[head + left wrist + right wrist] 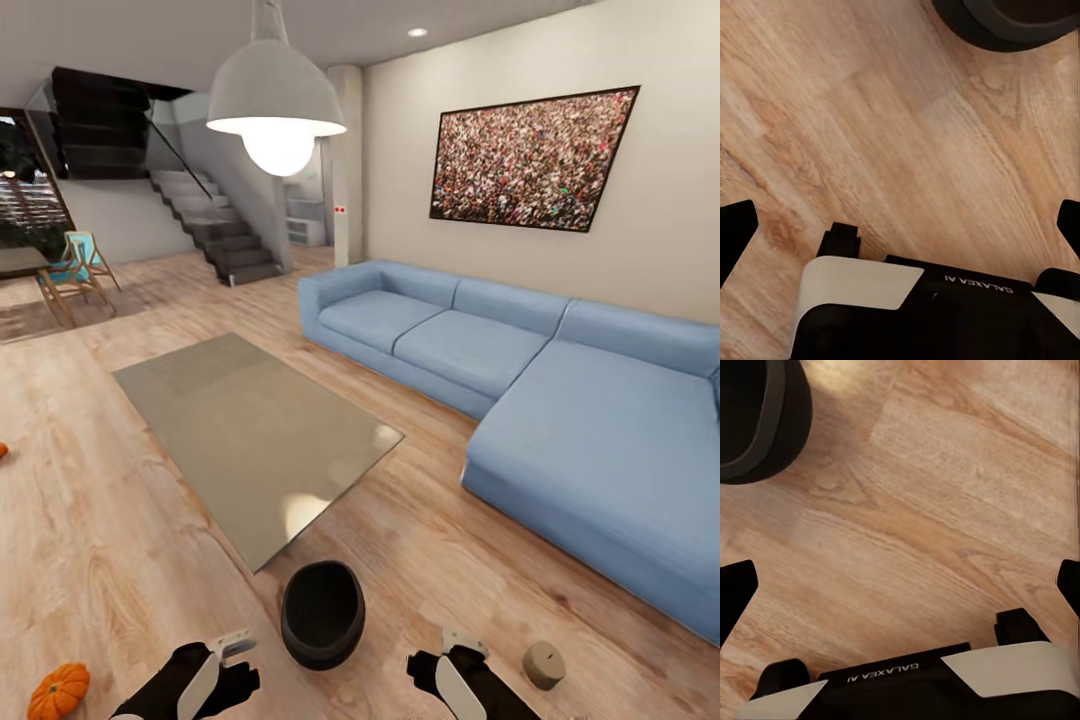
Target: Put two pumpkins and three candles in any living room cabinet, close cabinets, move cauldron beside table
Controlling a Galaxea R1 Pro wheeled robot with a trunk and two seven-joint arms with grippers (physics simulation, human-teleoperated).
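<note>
The black cauldron [322, 612] stands on the wood floor just off the near corner of the low glass table [200, 390]. Its rim also shows in the left wrist view [1012, 22] and the right wrist view [754, 420]. One orange pumpkin [58, 690] lies at the bottom left, and a sliver of another pumpkin [2, 450] shows at the left edge. A beige candle [544, 664] sits on the floor to the right. My left gripper [243, 662] [900, 225] and right gripper [440, 655] [900, 585] hang open and empty on either side of the cauldron. The cabinet is out of view.
A blue corner sofa [560, 400] runs along the right wall under a framed picture [530, 160]. A pendant lamp [276, 110] hangs ahead. Stairs [215, 230] and chairs [75, 270] stand at the back left. The wood floor shows beneath both wrists.
</note>
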